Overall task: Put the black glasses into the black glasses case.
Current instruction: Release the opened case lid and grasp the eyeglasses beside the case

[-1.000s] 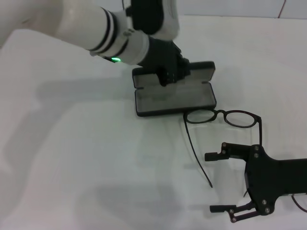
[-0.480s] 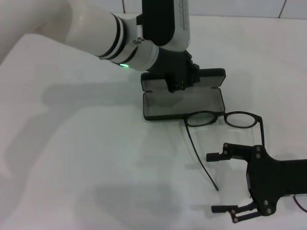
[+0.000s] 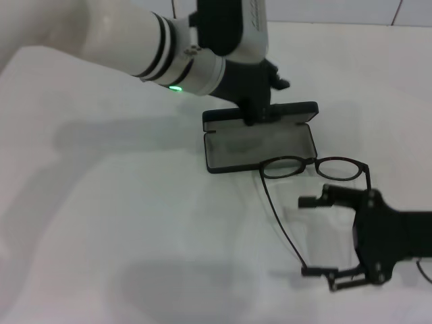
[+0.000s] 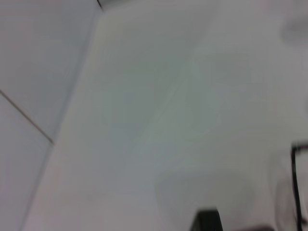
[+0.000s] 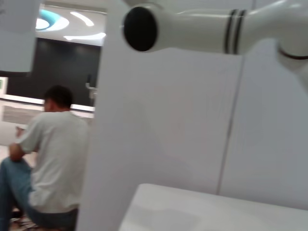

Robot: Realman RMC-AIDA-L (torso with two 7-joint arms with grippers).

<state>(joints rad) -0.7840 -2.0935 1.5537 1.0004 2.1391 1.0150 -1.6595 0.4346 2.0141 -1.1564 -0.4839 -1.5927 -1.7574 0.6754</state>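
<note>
The black glasses case point(image 3: 260, 145) lies open on the white table, grey lining up, with its lid point(image 3: 263, 113) at the far side. The black glasses point(image 3: 312, 166) lie unfolded just in front of the case's near right corner, one lens rim overlapping its edge. One long temple arm point(image 3: 280, 219) runs toward me. My left gripper point(image 3: 266, 101) hangs over the lid, open, with one finger down at the lid. My right gripper point(image 3: 316, 236) is open and empty just near of the lenses, beside the temple arm. A bit of the frame shows in the left wrist view point(image 4: 296, 185).
The white table point(image 3: 121, 223) spreads wide to the left and front. My big white left arm point(image 3: 135, 40) reaches across the back left. The right wrist view shows a white wall panel point(image 5: 183, 120) and a seated person point(image 5: 53, 154) far off.
The case slid right with my left gripper, which has now lifted and turned at the lid. My right gripper moved forward, closer to the glasses.
</note>
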